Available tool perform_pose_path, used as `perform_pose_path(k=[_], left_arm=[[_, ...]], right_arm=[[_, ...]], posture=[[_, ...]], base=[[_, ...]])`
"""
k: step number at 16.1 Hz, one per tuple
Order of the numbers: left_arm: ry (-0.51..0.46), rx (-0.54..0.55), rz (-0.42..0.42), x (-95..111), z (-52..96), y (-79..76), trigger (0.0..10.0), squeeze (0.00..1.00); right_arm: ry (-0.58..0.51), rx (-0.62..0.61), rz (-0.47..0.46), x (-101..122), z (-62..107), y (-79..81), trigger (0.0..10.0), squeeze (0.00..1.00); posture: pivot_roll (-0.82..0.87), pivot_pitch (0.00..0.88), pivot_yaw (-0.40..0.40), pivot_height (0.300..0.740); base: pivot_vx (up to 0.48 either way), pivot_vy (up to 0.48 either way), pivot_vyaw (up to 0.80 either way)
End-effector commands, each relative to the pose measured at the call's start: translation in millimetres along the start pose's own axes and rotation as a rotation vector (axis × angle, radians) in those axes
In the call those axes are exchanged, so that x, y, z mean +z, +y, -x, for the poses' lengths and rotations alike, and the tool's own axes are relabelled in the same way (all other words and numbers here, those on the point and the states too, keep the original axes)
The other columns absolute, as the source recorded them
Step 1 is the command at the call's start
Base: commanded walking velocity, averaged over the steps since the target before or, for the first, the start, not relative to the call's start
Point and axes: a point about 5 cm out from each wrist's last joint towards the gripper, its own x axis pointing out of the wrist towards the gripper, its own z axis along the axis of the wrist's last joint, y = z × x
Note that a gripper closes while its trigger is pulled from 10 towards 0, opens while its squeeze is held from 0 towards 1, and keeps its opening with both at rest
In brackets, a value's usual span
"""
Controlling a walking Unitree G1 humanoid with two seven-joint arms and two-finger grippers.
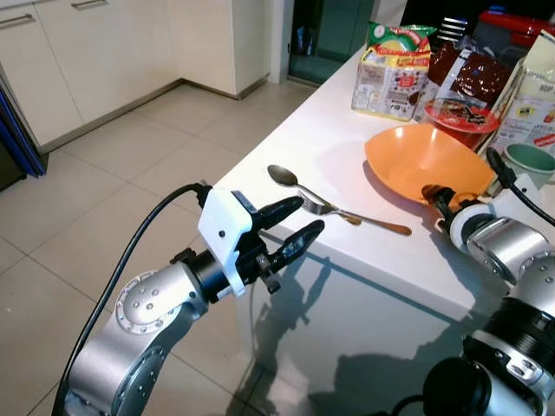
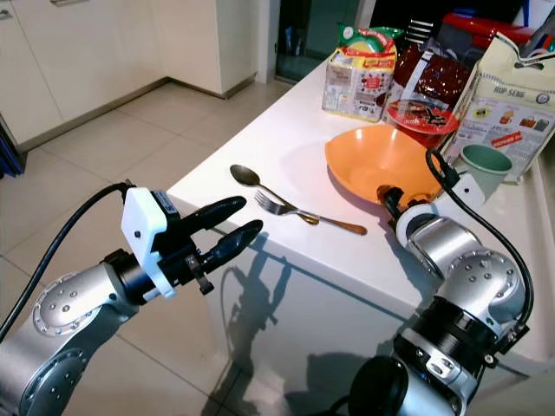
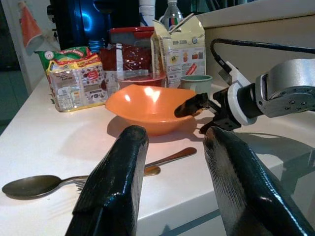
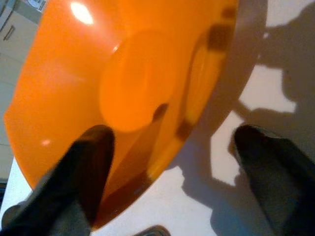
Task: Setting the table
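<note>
Right pincer (image 4: 167, 162) spread wide astride the orange bowl's (image 1: 425, 160) rim on the white tabletop (image 1: 321, 147), left pincer (image 1: 295, 227) released, hovering off its corner near spoon (image 1: 290, 179) and fork (image 1: 351, 216).

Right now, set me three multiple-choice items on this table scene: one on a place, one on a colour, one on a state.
1. Where do the spoon and fork lie?
A. inside the bowl
B. on the white table, between its corner and the bowl
C. on the floor

2. What colour is the bowl?
A. orange
B. blue
C. white

3. How does the right gripper stand?
A. shut, far from the bowl
B. holding the spoon
C. open, fingers astride the bowl's rim

Answers: 1 B, both eye views show them on the tabletop beside the bowl. 2 A, every view shows orange. 3 C, the right wrist view shows one finger inside the rim, one outside.
</note>
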Motion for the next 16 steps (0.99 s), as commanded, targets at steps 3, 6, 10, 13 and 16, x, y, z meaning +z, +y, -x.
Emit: perform_pose_path(k=[3, 6, 10, 13, 16], left_arm=[[0.0, -0.027, -0.003, 3.1, -1.2, -1.3, 10.0, 0.0], [0.0, -0.029, -0.001, 3.0, -1.3, -2.0, 10.0, 0.0], [-0.001, -0.031, 0.002, 3.1, 0.0, -3.6, 10.0, 0.0], [0.0, -0.033, 0.003, 3.0, 0.2, -4.0, 10.0, 0.0], [0.0, -0.033, 0.005, 2.7, -0.2, -3.8, 10.0, 0.0]], right_arm=[[0.03, -0.02, -0.07, -5.6, -1.0, -3.9, 0.0, 0.0], [0.023, -0.016, -0.1, -3.4, -0.5, -3.6, 0.0, 0.0], [0.025, -0.016, -0.127, -2.4, 1.0, -4.8, 0.0, 0.0], [0.024, -0.016, -0.131, -2.2, 2.0, -5.7, 0.0, 0.0], [0.026, -0.012, -0.15, -1.3, 2.5, -4.7, 0.0, 0.0]], posture=[[0.09, 0.0, -0.048, 0.74], [0.09, 0.0, -0.046, 0.74], [0.09, 0.0, -0.048, 0.74], [0.09, 0.0, -0.048, 0.74], [0.09, 0.0, -0.048, 0.74]], base=[[0.0, 0.0, 0.0], [0.0, 0.0, 0.0], [0.0, 0.0, 0.0], [0.0, 0.0, 0.0], [0.0, 0.0, 0.0]])
